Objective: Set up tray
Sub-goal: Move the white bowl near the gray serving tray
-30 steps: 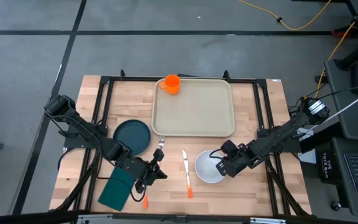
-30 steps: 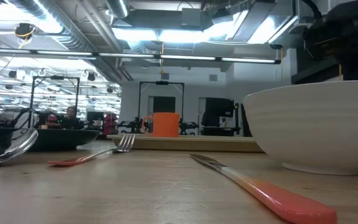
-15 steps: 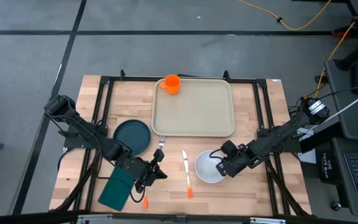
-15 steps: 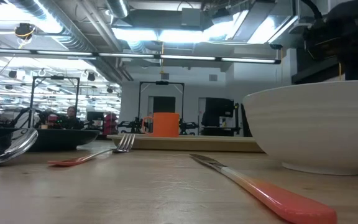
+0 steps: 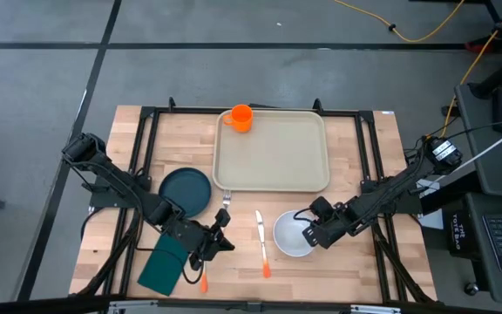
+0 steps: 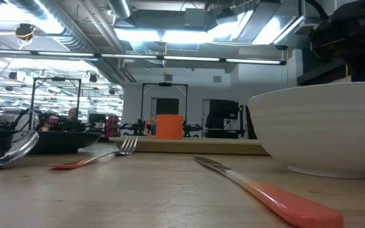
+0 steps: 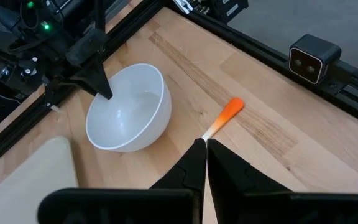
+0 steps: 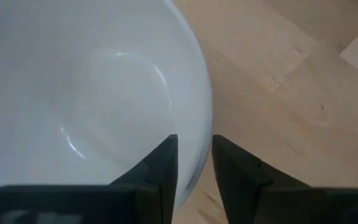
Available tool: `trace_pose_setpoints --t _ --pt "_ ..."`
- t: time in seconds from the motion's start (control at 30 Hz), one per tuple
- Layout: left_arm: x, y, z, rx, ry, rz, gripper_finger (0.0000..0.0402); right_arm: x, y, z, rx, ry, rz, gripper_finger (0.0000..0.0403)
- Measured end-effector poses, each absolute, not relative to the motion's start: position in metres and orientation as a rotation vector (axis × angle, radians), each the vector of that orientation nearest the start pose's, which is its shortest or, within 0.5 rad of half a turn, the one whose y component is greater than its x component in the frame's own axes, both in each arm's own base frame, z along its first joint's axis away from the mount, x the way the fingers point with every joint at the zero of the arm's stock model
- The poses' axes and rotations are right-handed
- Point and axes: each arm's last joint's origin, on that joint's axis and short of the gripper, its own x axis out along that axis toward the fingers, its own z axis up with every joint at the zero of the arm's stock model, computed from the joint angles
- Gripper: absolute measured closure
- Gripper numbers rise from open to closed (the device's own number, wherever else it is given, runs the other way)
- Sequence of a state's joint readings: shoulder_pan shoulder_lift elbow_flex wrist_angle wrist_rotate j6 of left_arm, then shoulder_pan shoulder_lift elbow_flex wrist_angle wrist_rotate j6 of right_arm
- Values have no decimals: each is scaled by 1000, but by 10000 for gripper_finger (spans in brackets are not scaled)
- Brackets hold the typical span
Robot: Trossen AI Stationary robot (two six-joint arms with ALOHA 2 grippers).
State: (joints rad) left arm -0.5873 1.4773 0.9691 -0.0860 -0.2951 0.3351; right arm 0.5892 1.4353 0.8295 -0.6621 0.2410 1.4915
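the right gripper (image 5: 307, 229) is sitting at the bowl (image 5: 291, 234), its two fingers (image 8: 160, 163) straddling the bowl's near wall, one inside and one outside, not yet closed onto the rim. the bowl itself is resting on the wooden table (image 5: 356, 262), near the front edge, to the right of a knife (image 5: 261, 242) with an orange handle.

over on the other side, the left gripper (image 5: 223, 235) is hanging well above the table with its fingers (image 7: 194, 163) pressed together, nothing visibly between them. just beside it a fork (image 5: 223, 212) is lying with its tines pointing toward the tray, and an orange handle end (image 5: 204, 282) is poking out below the gripper. a dark green napkin (image 5: 162, 267) is lying under the left arm at the front left, and a dark round plate (image 5: 186, 192) is sitting behind it.

the tray (image 5: 273, 153) is lying flat at the back middle of the table, well apart from both grippers, its surface bare except for an orange cup (image 5: 240, 118) standing at its far left corner. in the low view the cup (image 6: 168, 126) is showing upright behind the fork (image 6: 100, 156), with the bowl (image 6: 325, 130) looming large on the right.
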Motion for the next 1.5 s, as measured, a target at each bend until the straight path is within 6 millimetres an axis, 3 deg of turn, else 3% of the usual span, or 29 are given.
trace_pose_setpoints --t 0.23,0.47,0.73,1.07,1.33,1.5 --pt "269 -169 246 579 490 -374 391 210 133 183 821 1080 -594 315" --pt "269 -169 246 580 490 -371 386 210 132 183 819 1081 -595 389" --pt "269 -169 246 638 481 -378 359 209 133 184 833 1118 -573 391" --pt "271 -167 248 678 467 -287 294 204 127 202 880 1067 -528 391" --pt "275 -167 255 641 401 -234 282 208 107 216 886 1005 -512 391" --pt "284 -154 264 604 426 -165 285 215 90 237 848 958 -449 391"
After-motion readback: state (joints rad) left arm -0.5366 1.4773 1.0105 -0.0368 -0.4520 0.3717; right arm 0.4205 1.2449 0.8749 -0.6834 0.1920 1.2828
